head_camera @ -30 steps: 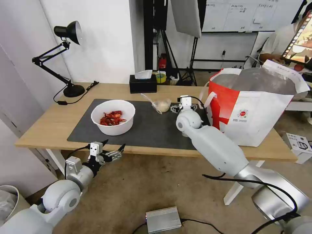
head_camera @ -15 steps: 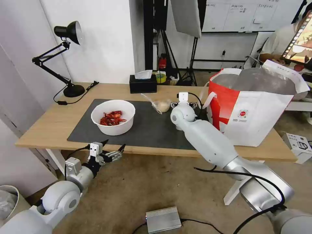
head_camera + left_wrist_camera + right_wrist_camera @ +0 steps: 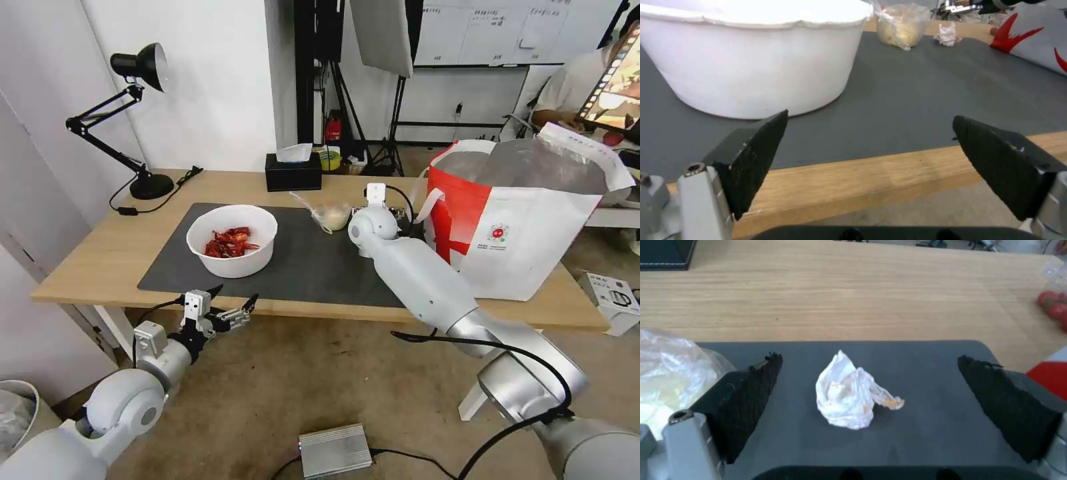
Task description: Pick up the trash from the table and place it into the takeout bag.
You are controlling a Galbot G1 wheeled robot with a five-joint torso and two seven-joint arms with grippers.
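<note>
Table ahead: my right claw, wide, has pushed forward to straddle the tissue beside the bag; left claw stays wide.

Studio-like lab — softbox, tripods, whiteboard.

Light wood table, matt grey mat, crumpled paper tissue, foil-lined bag
</note>
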